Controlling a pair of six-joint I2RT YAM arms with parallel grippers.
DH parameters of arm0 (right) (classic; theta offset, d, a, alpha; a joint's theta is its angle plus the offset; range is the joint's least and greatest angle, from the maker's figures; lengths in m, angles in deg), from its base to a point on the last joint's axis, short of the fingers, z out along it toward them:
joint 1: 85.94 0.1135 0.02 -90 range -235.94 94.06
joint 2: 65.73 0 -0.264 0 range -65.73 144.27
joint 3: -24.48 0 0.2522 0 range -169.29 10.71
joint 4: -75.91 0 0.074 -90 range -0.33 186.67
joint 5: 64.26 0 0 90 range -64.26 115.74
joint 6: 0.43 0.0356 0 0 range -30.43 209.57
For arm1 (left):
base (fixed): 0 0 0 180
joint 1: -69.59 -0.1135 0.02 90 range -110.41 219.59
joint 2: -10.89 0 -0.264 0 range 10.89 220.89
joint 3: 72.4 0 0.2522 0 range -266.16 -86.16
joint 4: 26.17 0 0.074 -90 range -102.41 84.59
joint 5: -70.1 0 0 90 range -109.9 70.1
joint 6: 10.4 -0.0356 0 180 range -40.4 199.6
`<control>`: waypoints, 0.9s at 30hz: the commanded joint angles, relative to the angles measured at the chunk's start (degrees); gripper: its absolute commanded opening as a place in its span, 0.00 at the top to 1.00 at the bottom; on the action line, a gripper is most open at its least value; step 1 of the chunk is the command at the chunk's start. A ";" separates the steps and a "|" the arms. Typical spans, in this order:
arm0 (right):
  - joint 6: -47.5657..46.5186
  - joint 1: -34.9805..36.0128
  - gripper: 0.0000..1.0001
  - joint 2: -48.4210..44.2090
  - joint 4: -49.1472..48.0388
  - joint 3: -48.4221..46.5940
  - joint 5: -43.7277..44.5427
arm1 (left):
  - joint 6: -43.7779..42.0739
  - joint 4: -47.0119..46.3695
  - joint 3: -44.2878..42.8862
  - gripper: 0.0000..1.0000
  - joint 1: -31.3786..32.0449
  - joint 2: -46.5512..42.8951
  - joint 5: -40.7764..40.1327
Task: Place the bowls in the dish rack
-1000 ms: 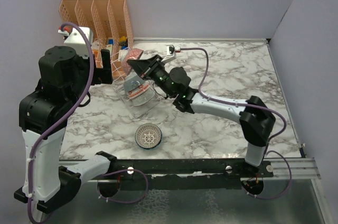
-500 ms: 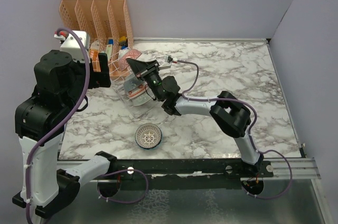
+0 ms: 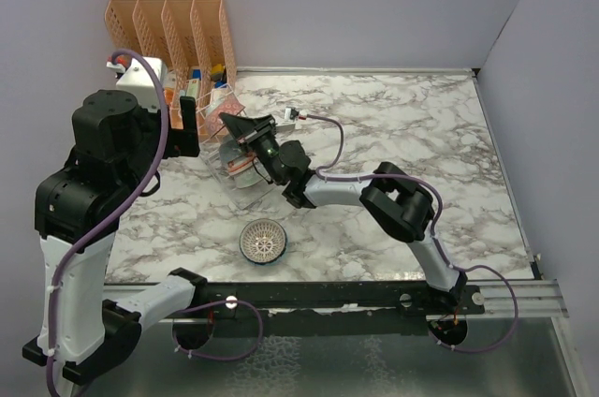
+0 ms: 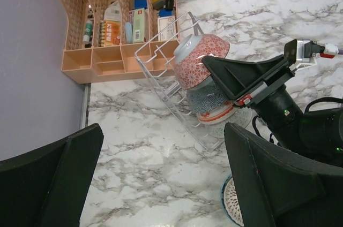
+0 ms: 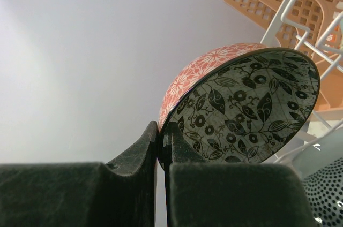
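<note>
One red-outside bowl (image 5: 246,104), rim pinched tight in right gripper (image 5: 163,140), at wire dish rack (image 4: 171,98)

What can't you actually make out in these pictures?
- Top view: the right hand partly covers the wire rack, so the bowls inside cannot be counted.
- Left wrist view: the lattice bowl is a sliver, cut by the left hand and the bottom edge.
- Left wrist view: labels in the orange organizer are too small to read.
- Right wrist view: the held bowl blocks where it meets the rack.
</note>
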 commanded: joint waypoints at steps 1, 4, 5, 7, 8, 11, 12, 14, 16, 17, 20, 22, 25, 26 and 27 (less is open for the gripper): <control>2.54 0.45 0.99 0.50 -1.63 -1.41 -0.12 | -0.75 -0.66 0.55 0.01 0.15 -0.64 -1.60; 3.45 0.40 0.99 0.50 -0.75 -0.81 -0.35 | -0.77 -0.66 0.88 0.01 0.27 -0.64 -1.60; 3.84 0.41 0.99 0.63 -0.53 -0.50 -0.42 | -0.79 -0.66 0.97 0.01 0.24 -0.64 -1.60; 4.51 0.40 0.99 0.90 -0.37 -0.13 -0.68 | -0.85 -0.66 1.10 0.01 0.28 -0.63 -1.67; 4.96 0.44 0.99 1.08 -0.14 0.00 -0.86 | -0.82 -0.66 1.11 0.01 0.32 -0.62 -1.69; 6.04 0.45 0.99 1.05 0.29 0.83 -1.14 | -0.86 -0.66 1.15 0.01 0.33 -0.45 -1.78; 6.06 0.44 0.99 0.92 0.34 1.09 -1.09 | -0.90 -0.66 1.18 0.01 0.37 -0.46 -1.81; 5.75 0.44 0.99 0.64 0.72 1.54 -1.07 | -0.81 -0.74 1.32 0.01 0.41 -0.42 -1.76; 6.02 0.45 0.99 0.66 0.67 1.88 -1.09 | -0.88 -0.76 1.46 0.01 0.43 -0.44 -1.78; 6.18 0.45 0.98 0.74 0.77 2.02 -1.24 | -0.87 -0.83 1.53 0.01 0.50 -0.46 -1.75; 7.11 0.41 0.98 1.07 1.33 2.11 -2.00 | -0.96 -0.92 1.70 0.01 0.50 -0.45 -1.95; 7.56 0.38 0.97 1.28 1.59 2.14 -2.34 | -0.96 -0.92 1.73 0.01 0.50 -0.46 -1.91; 8.43 0.43 0.92 1.60 1.80 2.23 -3.01 | -1.06 -0.90 1.81 0.01 0.50 -0.53 -2.02; 8.81 0.44 0.91 1.64 2.06 2.15 -3.41 | -1.05 -0.90 1.81 0.01 0.50 -0.55 -2.04; 9.13 0.40 0.89 1.63 2.39 2.11 -3.62 | -1.05 -0.84 1.81 0.01 0.50 -0.55 -2.12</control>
